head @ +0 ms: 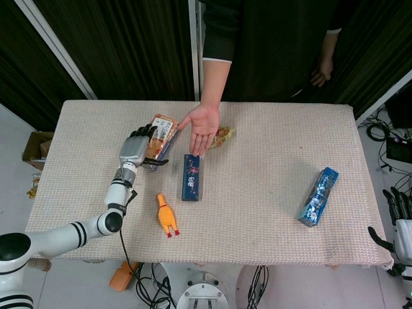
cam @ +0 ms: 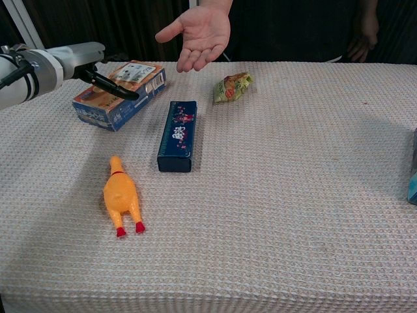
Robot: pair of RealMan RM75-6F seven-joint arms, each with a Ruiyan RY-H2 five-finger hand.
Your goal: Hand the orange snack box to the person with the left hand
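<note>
The orange snack box (head: 162, 131) (cam: 124, 91) lies flat on the table at the back left, with blue sides and a white label at its far end. My left hand (head: 136, 149) (cam: 73, 56) hovers over its near left corner, fingers spread and holding nothing. In the chest view a dark finger (cam: 111, 87) reaches across the box's top. The person's open palm (head: 202, 123) (cam: 199, 31) waits just right of the box, above the table's far edge. My right hand (head: 400, 221) hangs off the table's front right corner, fingers straight and apart, empty.
A dark blue long box (head: 191, 176) (cam: 177, 134) lies right of the snack box. A yellow rubber chicken (head: 167, 215) (cam: 122, 199) is nearer the front. A green snack bag (head: 223, 136) (cam: 232, 87) sits by the person's palm. A blue packet (head: 318, 197) lies far right.
</note>
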